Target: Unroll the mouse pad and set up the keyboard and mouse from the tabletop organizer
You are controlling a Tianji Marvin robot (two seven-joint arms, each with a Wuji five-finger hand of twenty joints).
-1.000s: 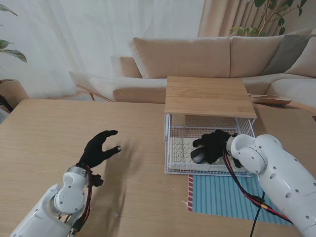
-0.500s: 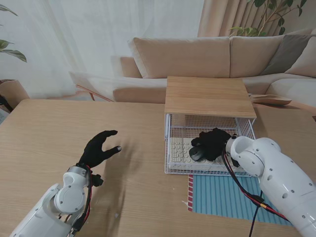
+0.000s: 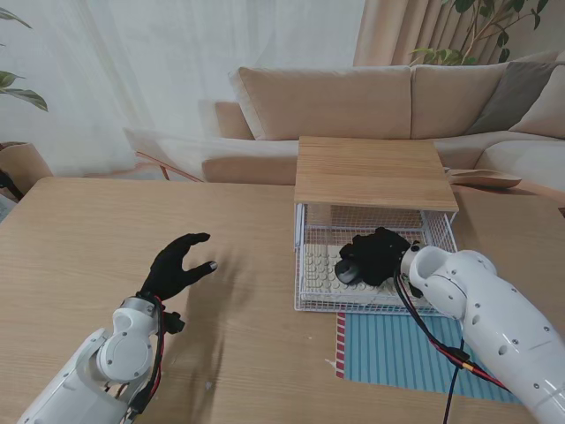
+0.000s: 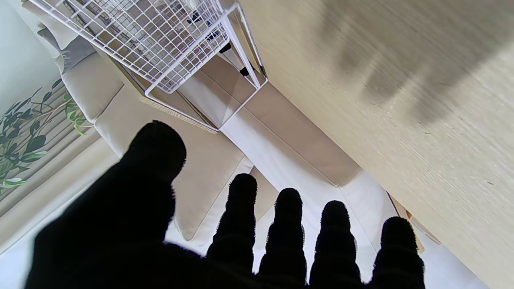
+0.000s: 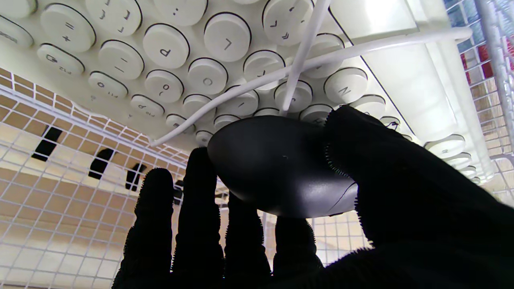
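the right hand point(image 3: 375, 254) is reaching into the wire organizer point(image 3: 309, 231) at centre right of the stand view, and its fingers point(image 5: 200, 224) and thumb are closing around the dark mouse point(image 5: 277, 168), which is sitting against the white keyboard point(image 5: 168, 52) inside the basket. the grip is looking shallow: the thumb is pressing one flank and the fingertips the other, so the smooth shell could be slipping out as the hand is lifting, dropping back onto the keys. the white cable point(image 5: 361, 44) is crossing the keys right beside the mouse, and a finger catching it could be dragging the keyboard along. the wooden shelf top point(image 3: 375, 172) is hanging over the basket, so a steep lift could be knocking the knuckles or mouse against it; the wire front rim is also standing in the way of a low exit.

the left hand point(image 3: 177, 265) is hovering over the bare worktop point(image 3: 79, 256) at lower left of the frame, fingers spread and holding nothing. the striped blue mouse pad point(image 3: 397, 349) is lying flat in the lower right of the frame, just in front of the organizer, partly under the right arm. a beige sofa point(image 3: 353, 102) is filling the upper half of the frame, well apart.
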